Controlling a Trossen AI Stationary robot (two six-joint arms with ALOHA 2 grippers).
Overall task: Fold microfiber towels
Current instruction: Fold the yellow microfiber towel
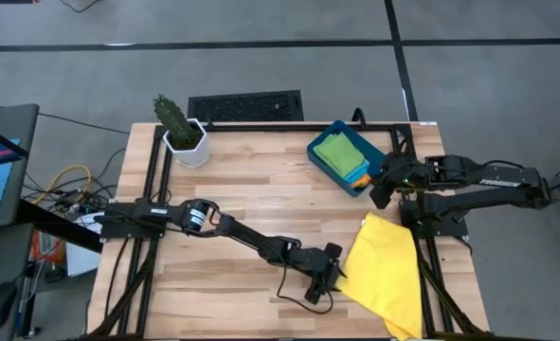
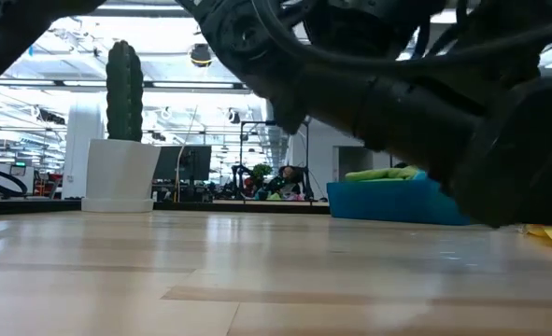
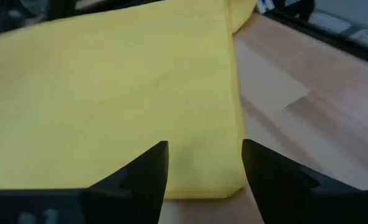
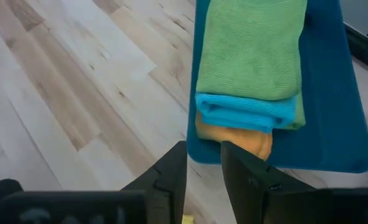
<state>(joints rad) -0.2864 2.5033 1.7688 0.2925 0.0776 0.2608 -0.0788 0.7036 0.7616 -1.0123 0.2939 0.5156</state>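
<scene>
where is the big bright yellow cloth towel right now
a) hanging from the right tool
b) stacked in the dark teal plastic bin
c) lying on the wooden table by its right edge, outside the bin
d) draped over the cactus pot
c: the big bright yellow cloth towel lies on the wooden table near its right edge, below the dark teal plastic bin, which holds only smaller folded towels.

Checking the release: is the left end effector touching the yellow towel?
Cannot tell. In the left wrist view the left end effector stands open over the yellow towel, hiding any gap or contact.
</scene>
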